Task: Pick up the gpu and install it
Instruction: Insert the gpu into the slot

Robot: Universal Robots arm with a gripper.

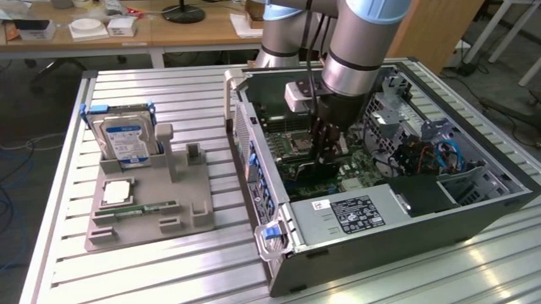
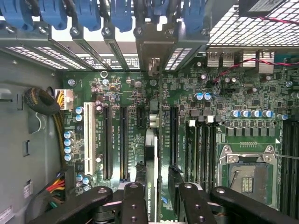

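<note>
Thin green-and-black gpu card [image 2: 153,186], seen edge-on, lower part hidden by fingers [image 2: 135,205], upright over green motherboard [image 2: 126,93] slots | black gripper [image 1: 325,166] part open around card | grey arm [image 1: 355,57] vertical inside open grey computer case [image 1: 406,234].

Almost no text can be read here. In the wrist view, the card edge standing between the gripper fingers, the gpu [image 2: 150,196], carries small white letters that look like "NVIDIA", but the rest of the line is too small. The motherboard [image 2: 126,140] has tiny white print beside its slots, not readable. In the exterior view, the power supply label [image 1: 356,214] shows dense white print and marks, and the hard drive [image 1: 124,140] has a blue-white label; neither is readable.
</note>
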